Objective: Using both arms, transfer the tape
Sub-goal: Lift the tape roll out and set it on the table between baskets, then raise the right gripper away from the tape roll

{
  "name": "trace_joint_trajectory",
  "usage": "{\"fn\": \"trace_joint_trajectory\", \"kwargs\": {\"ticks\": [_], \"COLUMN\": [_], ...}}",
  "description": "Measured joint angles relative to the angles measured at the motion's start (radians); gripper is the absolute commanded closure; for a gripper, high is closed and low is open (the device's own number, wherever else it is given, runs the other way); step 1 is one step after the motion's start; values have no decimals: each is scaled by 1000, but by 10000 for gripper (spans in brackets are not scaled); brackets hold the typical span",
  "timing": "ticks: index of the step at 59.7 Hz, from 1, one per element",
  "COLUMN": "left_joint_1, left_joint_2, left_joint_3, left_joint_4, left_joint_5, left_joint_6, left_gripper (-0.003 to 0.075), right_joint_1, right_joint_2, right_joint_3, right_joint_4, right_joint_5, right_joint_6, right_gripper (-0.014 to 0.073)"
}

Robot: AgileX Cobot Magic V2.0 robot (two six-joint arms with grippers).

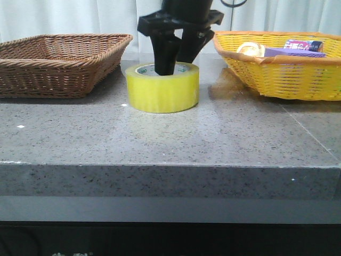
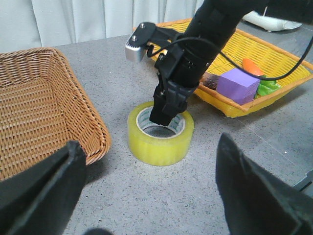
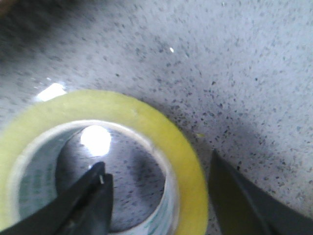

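Grey speckled counter [image 1: 160,144] with bare stone in front of the tape [image 1: 162,88], which sits flat between my two baskets.

My right gripper [image 1: 175,53] stands over the roll with its jaws straddling the wall, one finger [image 3: 88,200] down inside the core and the other outside, not pressed on it. My left gripper [image 2: 151,196] hangs back, jaws spread wide. The brown basket [image 1: 58,64] shows nothing inside from here. The yellow basket [image 2: 274,63] holds a purple block [image 2: 237,85], something orange and green, and a small pale roll [image 1: 250,49].
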Motion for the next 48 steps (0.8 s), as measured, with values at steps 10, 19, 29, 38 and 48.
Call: {"fn": "trace_joint_trajectory", "kwargs": {"ticks": [10, 19, 29, 38, 48], "left_joint_1": [0, 0, 0, 0, 0], "left_joint_2": [0, 0, 0, 0, 0], "left_joint_3": [0, 0, 0, 0, 0], "left_joint_4": [0, 0, 0, 0, 0], "left_joint_5": [0, 0, 0, 0, 0], "left_joint_6": [0, 0, 0, 0, 0], "left_gripper": [174, 174, 174, 174, 174], "right_joint_1": [-13, -56, -101, -111, -111], "right_joint_2": [-101, -253, -448, -649, -893], "right_joint_3": [0, 54, 240, 488, 772], "right_joint_4": [51, 130, 164, 168, 179], "right_joint_5": [0, -22, -111, -211, -354], "right_joint_6": [20, 30, 33, 35, 35], "right_gripper": [109, 109, 109, 109, 109]}}
